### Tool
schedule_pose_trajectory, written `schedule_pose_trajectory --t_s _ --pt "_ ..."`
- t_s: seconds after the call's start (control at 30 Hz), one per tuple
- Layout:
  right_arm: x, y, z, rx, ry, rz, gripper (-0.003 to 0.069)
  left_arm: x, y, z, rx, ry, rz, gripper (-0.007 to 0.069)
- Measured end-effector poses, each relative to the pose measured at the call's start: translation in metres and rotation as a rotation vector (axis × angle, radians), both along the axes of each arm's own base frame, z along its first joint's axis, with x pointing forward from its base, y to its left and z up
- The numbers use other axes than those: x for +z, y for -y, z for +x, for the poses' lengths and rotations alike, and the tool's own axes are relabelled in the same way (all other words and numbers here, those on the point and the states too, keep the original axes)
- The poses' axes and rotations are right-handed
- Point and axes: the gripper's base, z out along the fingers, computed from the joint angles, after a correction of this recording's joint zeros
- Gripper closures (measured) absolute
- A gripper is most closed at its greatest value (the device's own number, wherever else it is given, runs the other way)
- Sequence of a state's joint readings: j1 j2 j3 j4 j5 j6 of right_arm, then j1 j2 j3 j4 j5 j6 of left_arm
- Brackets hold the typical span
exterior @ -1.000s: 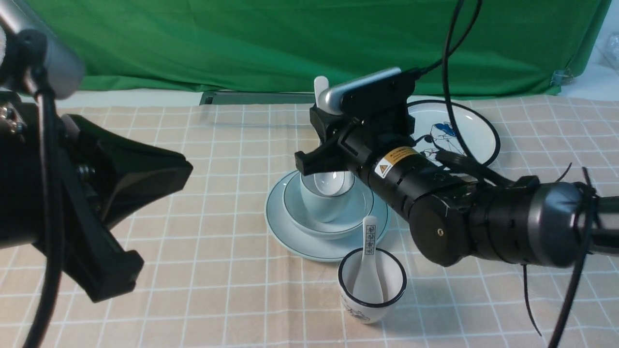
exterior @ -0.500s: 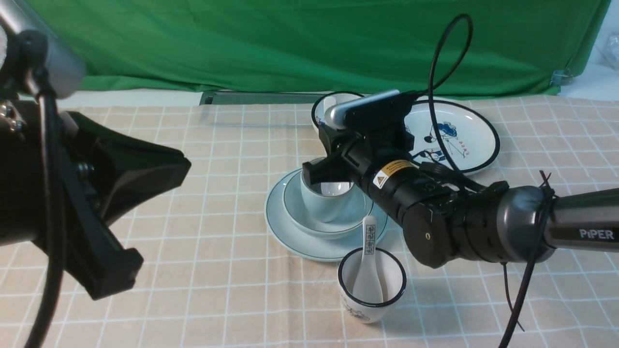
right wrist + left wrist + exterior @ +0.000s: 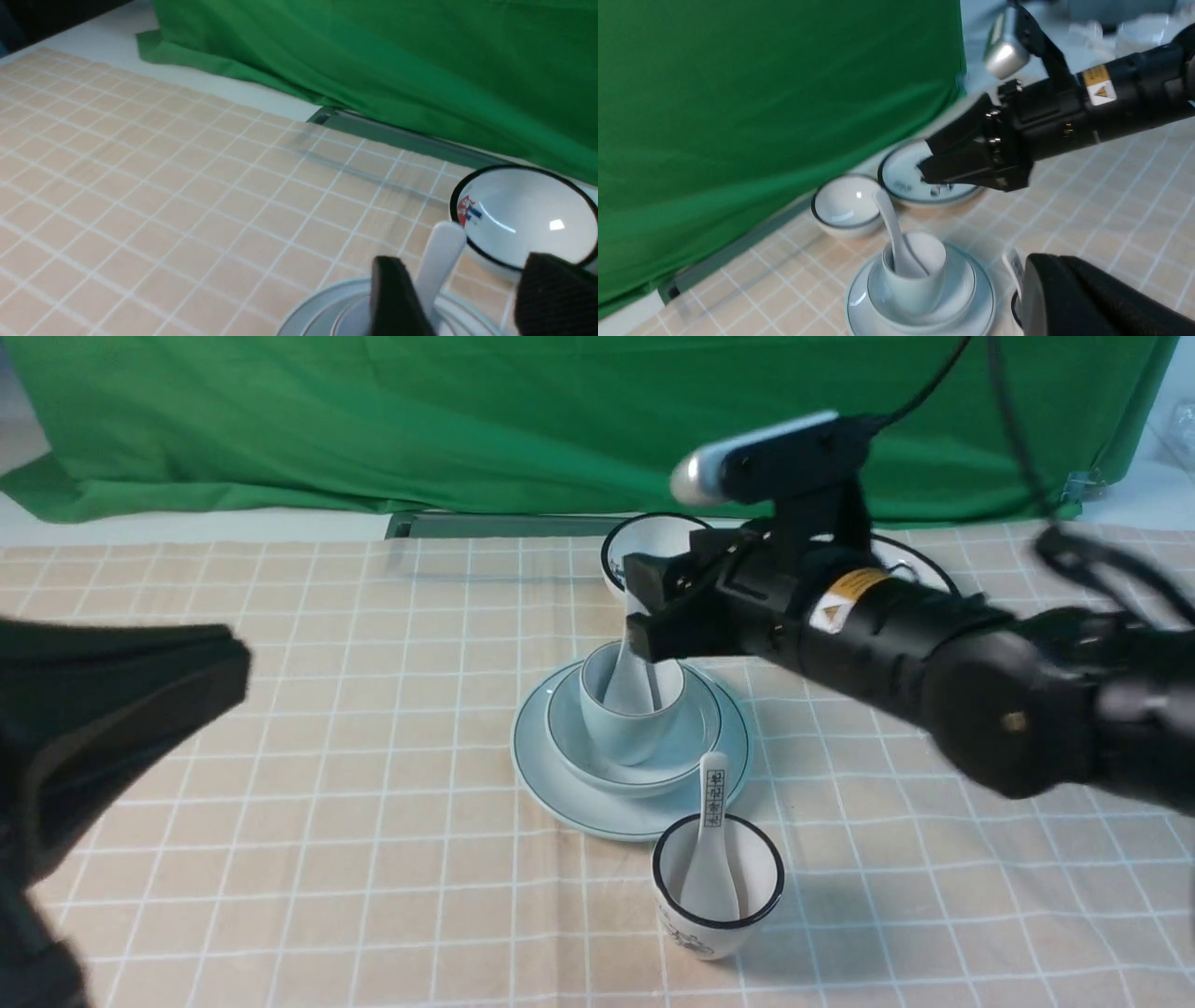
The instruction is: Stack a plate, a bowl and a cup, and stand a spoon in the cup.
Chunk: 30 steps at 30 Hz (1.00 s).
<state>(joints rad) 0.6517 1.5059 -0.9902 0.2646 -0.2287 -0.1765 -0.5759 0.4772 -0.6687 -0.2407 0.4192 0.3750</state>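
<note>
— What has the right pincer [image 3: 644, 609] got?

— Nothing. Its two black jaws stand well apart just above the cup [image 3: 621, 733]. The spoon [image 3: 624, 681] stands in that cup on its own and leans toward the white black-rimmed bowl [image 3: 653, 541]. From the front, the top of its handle is lost behind the jaws.

— And the left pincer [image 3: 215, 677]?

— A black blur at the near left, cut off by the edge. It's closed up.

— The stack?

— The cup sits in the bowl [image 3: 695, 737] and the bowl on the plate [image 3: 532, 756], mid-surface. All three are glossy pale blue-green glaze with thin dark rim lines. The plate is flat and round, the bowl shallow, the cup handleless.

— Anything else hard to see?

— The picture plate [image 3: 901, 175] is mostly covered by the right arm [image 3: 934, 653]. Nearer us, a white cup [image 3: 714, 905] with a thick black rim holds a printed spoon [image 3: 712, 803]. The cloth [image 3: 373, 756] is matte peach with white check lines, and a creased green drape [image 3: 373, 420] hangs behind.
</note>
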Motion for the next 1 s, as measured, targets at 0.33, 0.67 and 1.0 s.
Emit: schedule_pose_trajectory --t_s 0.33,0.67,1.0 --pt "0.02 0.074 -0.113 0.083 -0.17 -0.035 0.0601 -0.08 -0.029 -0.029 0.089 0.262 -0.187 0.0622" --pt "-0.003 0.098 -0.146 0.081 -0.185 -0.031 0.0591 -0.143 -0.023 -0.02 0.089 0.165 -0.026 0.0622" --pt "-0.003 0.109 -0.147 0.045 -0.155 -0.043 0.0602 -0.171 -0.021 -0.02 0.068 0.047 0.064 0.0622"
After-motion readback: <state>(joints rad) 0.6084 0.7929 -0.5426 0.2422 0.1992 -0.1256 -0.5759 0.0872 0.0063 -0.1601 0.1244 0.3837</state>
